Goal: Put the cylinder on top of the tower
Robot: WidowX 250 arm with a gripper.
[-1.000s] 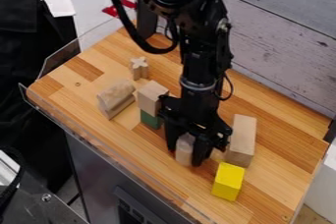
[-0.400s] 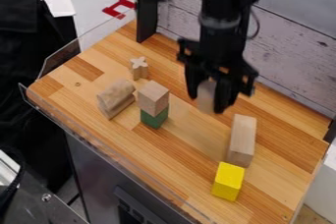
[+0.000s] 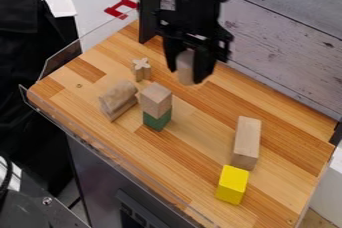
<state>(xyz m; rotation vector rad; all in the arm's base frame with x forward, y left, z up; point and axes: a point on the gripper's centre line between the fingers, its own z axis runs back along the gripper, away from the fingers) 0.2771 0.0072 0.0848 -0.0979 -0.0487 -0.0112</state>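
My gripper [image 3: 188, 74] hangs above the table, up and to the right of the tower, shut on the wooden cylinder [image 3: 185, 67], which is held upright between its fingers. The tower has a natural wood block [image 3: 155, 100] standing on a green block [image 3: 157, 119], left of the middle of the table. The cylinder is apart from the tower.
On the wooden table [image 3: 194, 172], an arched wood block [image 3: 118, 100] lies left of the tower and a cross-shaped piece [image 3: 141, 69] stands behind it. To the right are a long wood block [image 3: 246, 143] and a yellow block [image 3: 232, 184]. A wall rises behind.
The gripper has lifted the cylinder off the table near the long block and carried it up and then left in the view, closer to the tower. The other blocks look unmoved.
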